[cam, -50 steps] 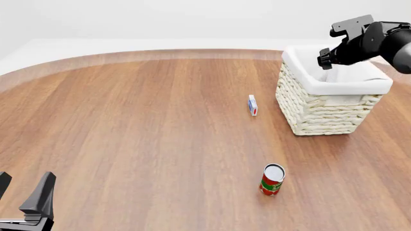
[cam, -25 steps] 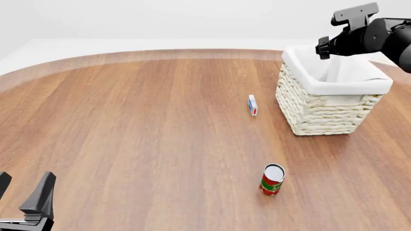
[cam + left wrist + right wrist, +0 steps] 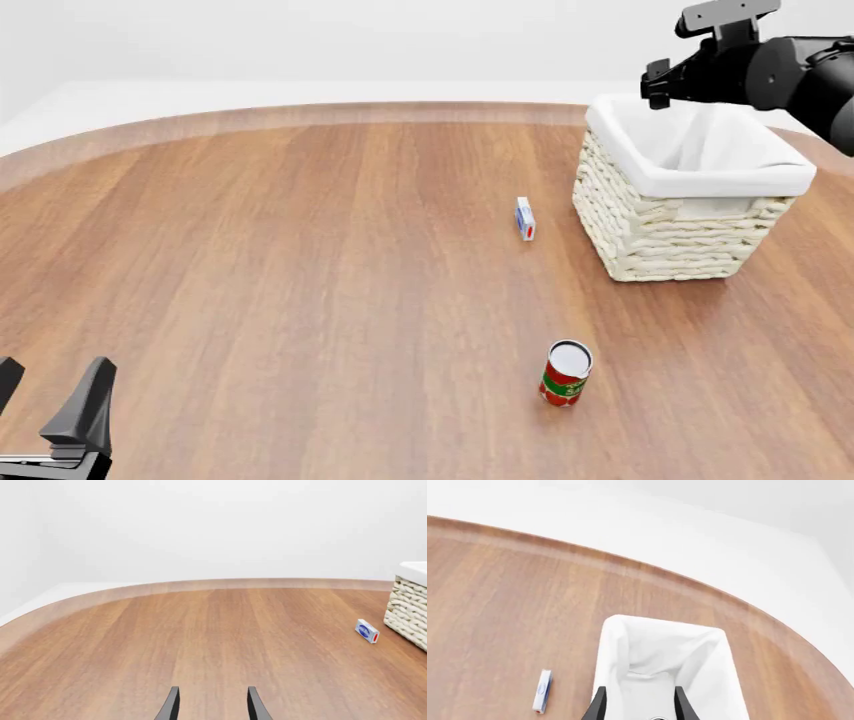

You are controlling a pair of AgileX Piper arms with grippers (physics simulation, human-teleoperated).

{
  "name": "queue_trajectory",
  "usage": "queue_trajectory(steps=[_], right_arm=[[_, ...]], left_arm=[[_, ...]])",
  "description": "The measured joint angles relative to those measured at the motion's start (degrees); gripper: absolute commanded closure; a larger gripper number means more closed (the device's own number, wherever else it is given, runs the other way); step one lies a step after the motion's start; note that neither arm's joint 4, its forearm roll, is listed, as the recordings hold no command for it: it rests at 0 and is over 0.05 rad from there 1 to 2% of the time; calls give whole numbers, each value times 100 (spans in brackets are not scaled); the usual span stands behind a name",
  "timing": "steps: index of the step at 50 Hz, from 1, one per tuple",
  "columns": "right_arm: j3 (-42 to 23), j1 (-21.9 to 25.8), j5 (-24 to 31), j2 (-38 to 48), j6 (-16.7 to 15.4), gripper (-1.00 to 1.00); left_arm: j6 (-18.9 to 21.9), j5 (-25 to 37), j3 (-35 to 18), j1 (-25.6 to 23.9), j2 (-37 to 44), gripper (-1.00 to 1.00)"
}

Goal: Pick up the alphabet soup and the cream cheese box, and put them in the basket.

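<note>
The cream cheese box (image 3: 525,218) stands on edge on the wooden table, just left of the basket (image 3: 694,180). It also shows in the left wrist view (image 3: 367,631) and the right wrist view (image 3: 542,698). The alphabet soup shows in the basket, at the bottom edge of the right wrist view. My right gripper (image 3: 657,88) hangs above the basket's far left corner; its fingers (image 3: 599,705) are apart with nothing between them, over the white lining (image 3: 614,650). My left gripper (image 3: 47,400) is open and empty at the near left table edge, far from the box.
A red-and-green labelled can (image 3: 566,373) stands upright near the front, below the basket. The basket's woven wall (image 3: 408,610) shows at the edge of the left wrist view. The table's curved far edge (image 3: 334,112) runs behind.
My right gripper has risen from the basket's opening and moved up and slightly left. The left arm, box and can have not moved.
</note>
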Motion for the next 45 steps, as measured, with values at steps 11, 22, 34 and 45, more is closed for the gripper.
queue_trajectory(steps=[11,22,34,45], right_arm=[[187,182,-244,-160,-11,-100],[403,443,-502,-339,-37,-100],[631,765,-740,-518,-123,-100],[795,1056,-875,-640,-210,-100]], left_arm=[[0,0,0,0,0,-100],[0,0,0,0,0,-100],[0,0,0,0,0,-100],[0,0,0,0,0,-100]])
